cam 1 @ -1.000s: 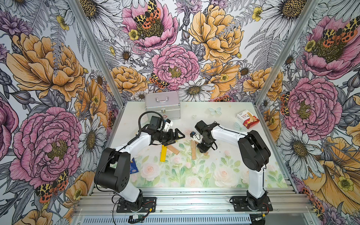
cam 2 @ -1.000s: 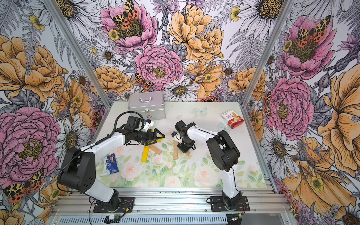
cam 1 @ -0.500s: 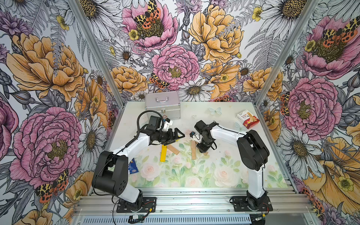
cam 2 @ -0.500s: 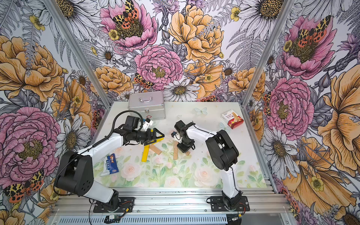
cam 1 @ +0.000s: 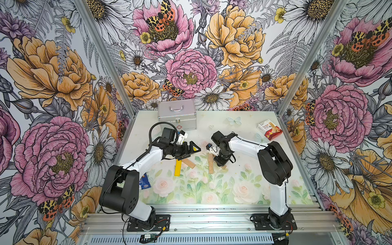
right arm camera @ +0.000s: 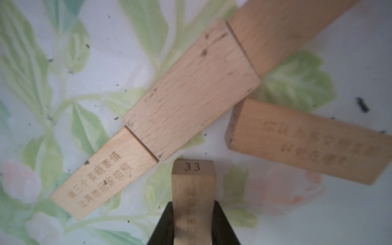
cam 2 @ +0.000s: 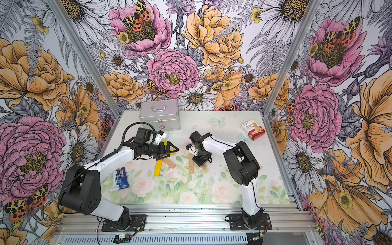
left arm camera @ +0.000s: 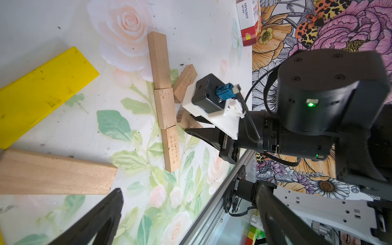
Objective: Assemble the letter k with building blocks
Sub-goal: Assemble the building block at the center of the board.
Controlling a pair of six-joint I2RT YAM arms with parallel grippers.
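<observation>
Building blocks, three pale wooden bars end to end, lie just ahead of the right gripper, clamped on block 33; the left gripper has jaws apart.

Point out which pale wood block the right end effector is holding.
The block stamped 33 on its end, pinched in the right end effector. Its neighbours lie free: three end to end as a stem, and a slanted block beside it.
</observation>
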